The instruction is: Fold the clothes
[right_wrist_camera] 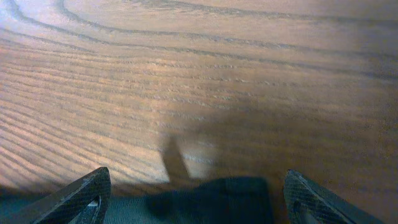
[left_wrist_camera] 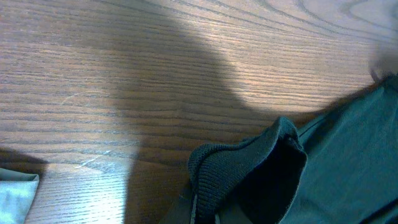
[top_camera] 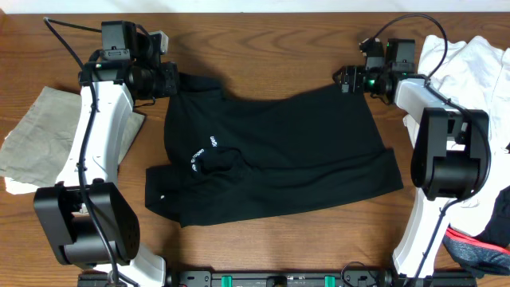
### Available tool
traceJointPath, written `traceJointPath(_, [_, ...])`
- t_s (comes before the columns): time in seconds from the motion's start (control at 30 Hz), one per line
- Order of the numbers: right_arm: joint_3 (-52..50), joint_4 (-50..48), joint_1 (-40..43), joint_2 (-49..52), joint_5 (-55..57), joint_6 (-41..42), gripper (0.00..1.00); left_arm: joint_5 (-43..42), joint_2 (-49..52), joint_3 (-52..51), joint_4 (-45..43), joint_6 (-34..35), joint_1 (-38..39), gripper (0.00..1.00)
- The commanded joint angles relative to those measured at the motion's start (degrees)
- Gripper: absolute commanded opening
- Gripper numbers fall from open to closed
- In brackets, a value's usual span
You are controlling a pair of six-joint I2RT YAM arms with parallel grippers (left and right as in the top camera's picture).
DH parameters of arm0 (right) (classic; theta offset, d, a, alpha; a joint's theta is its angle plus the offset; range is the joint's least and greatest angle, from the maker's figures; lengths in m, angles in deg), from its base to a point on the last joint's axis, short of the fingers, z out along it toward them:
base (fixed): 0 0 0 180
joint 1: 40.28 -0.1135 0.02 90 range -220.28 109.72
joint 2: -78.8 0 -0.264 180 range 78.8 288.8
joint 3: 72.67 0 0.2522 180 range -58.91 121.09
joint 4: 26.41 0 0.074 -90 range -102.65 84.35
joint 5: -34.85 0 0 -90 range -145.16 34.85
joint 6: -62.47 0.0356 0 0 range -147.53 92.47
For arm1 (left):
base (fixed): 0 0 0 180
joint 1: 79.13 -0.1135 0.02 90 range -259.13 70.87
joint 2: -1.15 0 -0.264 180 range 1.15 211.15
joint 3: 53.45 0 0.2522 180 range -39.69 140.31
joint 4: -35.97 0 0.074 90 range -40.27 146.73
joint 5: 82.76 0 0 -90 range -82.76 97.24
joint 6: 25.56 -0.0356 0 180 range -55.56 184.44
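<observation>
The black shirt [top_camera: 271,151] is lying spread out, broad and rumpled, across the middle of the table [top_camera: 271,40]. Its collar and small white logo [top_camera: 203,149] are sitting toward its left side.

At the shirt's upper-left corner in the overhead view, the left gripper [top_camera: 163,80] is clamping down. Its jaws are fully closed, and its wrist view shows a ribbed edge of the shirt rising toward the camera, so it is probably pinching that edge.

At the shirt's upper-right corner the right gripper [top_camera: 344,77] is standing wide apart. Its fingertips [right_wrist_camera: 78,196] are flanking a strip of dark fabric without pressing on it, so it is gripping nothing.

Judging by this, the folding is only getting going: the shirt is showing perhaps one loose fold along its lower-left part and is far from a compact packet. Left of the shirt a khaki garment [top_camera: 32,135] is waiting. To the shirt's right a white garment [top_camera: 470,56] and a red and grey garment [top_camera: 478,243] are lying bunched and unfolded.
</observation>
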Motion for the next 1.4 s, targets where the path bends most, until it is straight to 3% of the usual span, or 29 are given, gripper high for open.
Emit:
traceJointPath(0.0, [0.39, 0.81, -0.44, 3.21, 1.57, 0.94, 0.86, 0.09, -0.28, 1.11, -0.02, 0.46, 0.09, 0.06])
traceJointPath(0.33, [0.39, 7.5, 0.13, 3.56, 6.54, 1.05, 0.78, 0.09, -0.26, 1.11, -0.02, 0.48, 0.09, 0.06])
traceJointPath(0.6, [0.37, 8.46, -0.09, 3.56, 6.78, 1.95, 0.64, 0.09, -0.26, 1.11, 0.0, 0.48, 0.09, 0.06])
traceJointPath(1.37, [0.24, 11.41, -2.82, 4.48, 9.38, 1.95, 0.41, 0.09, -0.26, 1.11, -0.02, 0.48, 0.09, 0.06])
